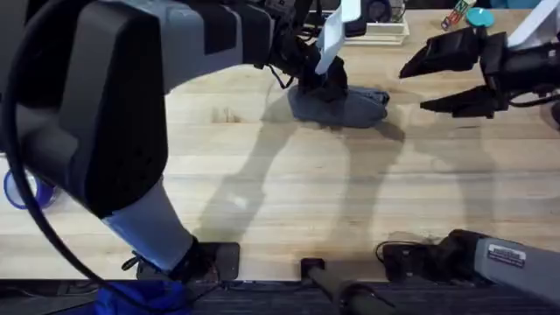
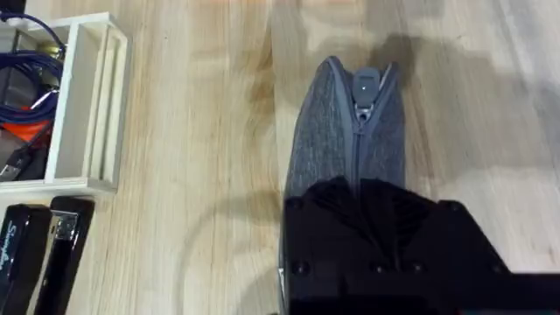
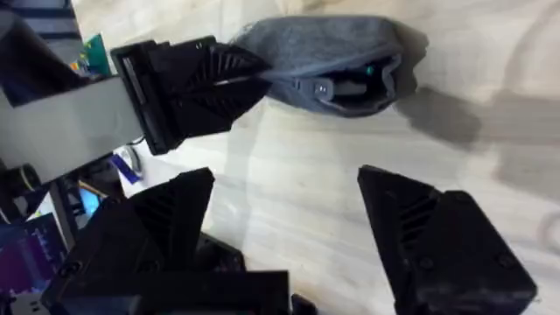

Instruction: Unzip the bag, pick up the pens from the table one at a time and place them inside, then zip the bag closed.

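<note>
The grey bag (image 1: pixel 350 109) lies on the table (image 1: pixel 289 192) at the far middle. My left gripper (image 1: pixel 325 86) reaches across and is shut on the bag's left end (image 2: pixel 350 140), its black fingers (image 2: pixel 359 206) clamped over the zipper line. The zipper slider (image 2: pixel 363 87) sits near the right end. In the right wrist view that end of the bag (image 3: pixel 332 52) gapes a little beside the slider (image 3: pixel 322 87), with something dark inside. My right gripper (image 1: pixel 416 88) hovers open just right of the bag, empty (image 3: pixel 287 179). The pens are out of view.
A pale wooden tray (image 2: pixel 79 96) with cables stands beside the bag, and two black staplers (image 2: pixel 44 254) lie next to it. Small colourful items (image 1: pixel 468 16) sit at the far right. A blue-rimmed object (image 1: pixel 17 188) is at the left edge.
</note>
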Robot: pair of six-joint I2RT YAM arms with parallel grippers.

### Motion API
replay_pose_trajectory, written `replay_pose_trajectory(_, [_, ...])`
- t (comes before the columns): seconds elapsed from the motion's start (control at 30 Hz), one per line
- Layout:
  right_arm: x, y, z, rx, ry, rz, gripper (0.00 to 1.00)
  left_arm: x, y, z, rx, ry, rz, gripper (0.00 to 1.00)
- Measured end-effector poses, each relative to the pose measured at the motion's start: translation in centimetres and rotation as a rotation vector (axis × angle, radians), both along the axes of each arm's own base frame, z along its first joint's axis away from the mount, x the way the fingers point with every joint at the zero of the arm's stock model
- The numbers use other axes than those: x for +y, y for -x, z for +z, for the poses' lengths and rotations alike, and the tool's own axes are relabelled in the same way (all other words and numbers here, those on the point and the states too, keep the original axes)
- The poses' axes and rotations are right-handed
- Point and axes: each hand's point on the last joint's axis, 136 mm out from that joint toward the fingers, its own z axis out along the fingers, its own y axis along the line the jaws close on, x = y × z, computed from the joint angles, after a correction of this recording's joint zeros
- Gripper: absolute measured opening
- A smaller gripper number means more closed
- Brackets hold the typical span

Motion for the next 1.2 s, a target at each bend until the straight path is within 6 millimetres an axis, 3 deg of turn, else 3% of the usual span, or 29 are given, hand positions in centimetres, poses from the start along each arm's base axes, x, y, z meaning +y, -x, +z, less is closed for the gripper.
replay_pose_trajectory(0.7, [-0.6, -1.3, -3.9, -0.056, 0.013, -0.033, 0.997, 0.0, 0.0, 0.0, 0.0, 0.0, 0.0, 0.043])
replay_pose_trajectory(1.2, [-0.3, -2.6, -4.9, -0.13, -0.002, -0.041, 0.996, 0.0, 0.0, 0.0, 0.0, 0.0, 0.0, 0.043])
